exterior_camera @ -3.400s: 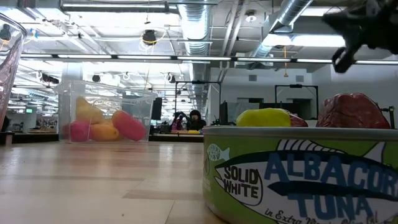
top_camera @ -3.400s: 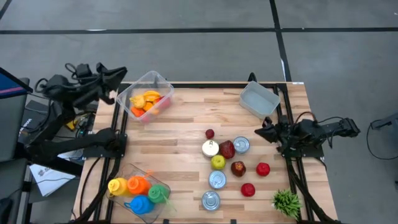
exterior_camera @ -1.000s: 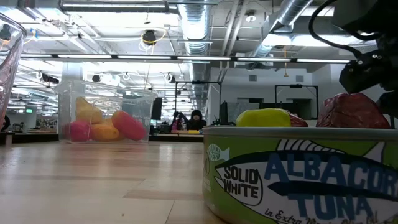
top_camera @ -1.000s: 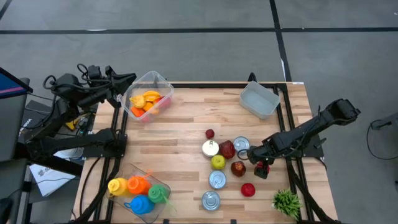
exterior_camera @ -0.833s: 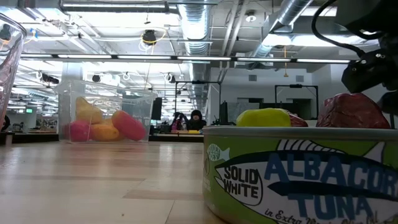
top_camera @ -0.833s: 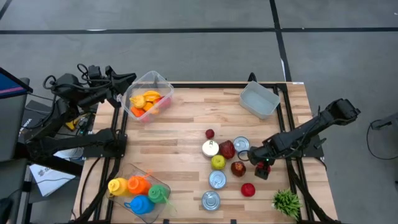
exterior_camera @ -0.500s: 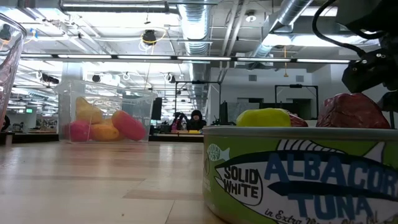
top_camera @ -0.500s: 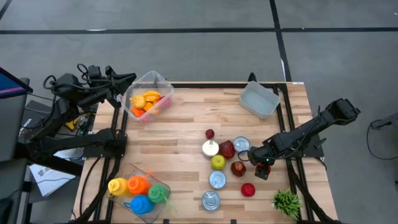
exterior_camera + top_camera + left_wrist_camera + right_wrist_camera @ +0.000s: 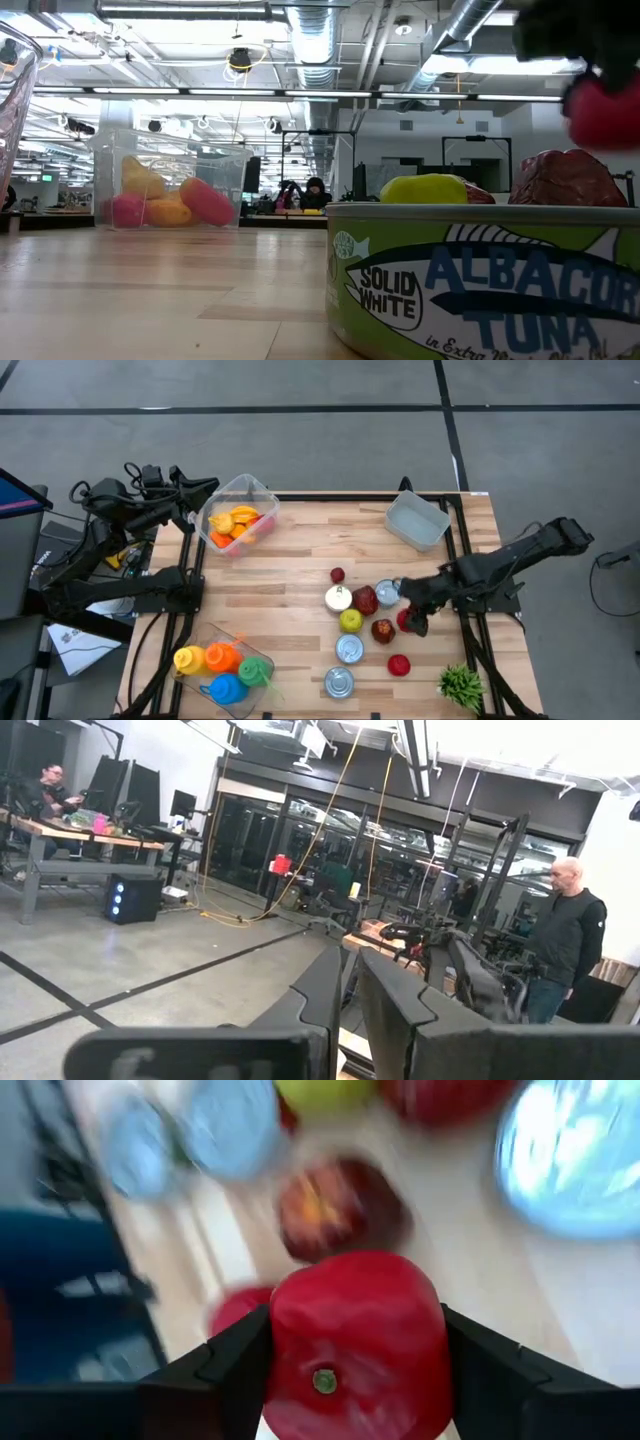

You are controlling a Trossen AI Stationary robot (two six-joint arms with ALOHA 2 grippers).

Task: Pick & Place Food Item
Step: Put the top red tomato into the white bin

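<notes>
While the red apple [image 9: 355,1342] sits clamped between the two dark fingers of the right gripper [image 9: 412,619], it hangs clear of the bench [image 9: 290,590], above the cluster of food near the right edge. In the low view the same apple shows high up, with nothing under it but air. Just beside it on the boards lie a dark red apple [image 9: 383,629], a green apple [image 9: 350,621], a deep red fruit [image 9: 365,600] and a cream-topped jar [image 9: 338,598], ringed by three tins [image 9: 349,648]. Another red fruit [image 9: 399,665] lies nearer the front edge, and a small dark plum [image 9: 338,574] lies toward the middle. An empty clear tub [image 9: 417,520] stands at the back right corner, a green plant [image 9: 461,684] at the front right corner. A clear tub of orange and yellow fruit [image 9: 234,520] sits at the back left corner, a tray of coloured toys [image 9: 225,665] at the front left. The left gripper [image 9: 205,486] waits off the back left corner with its fingers [image 9: 325,1000] pressed together on nothing.
</notes>
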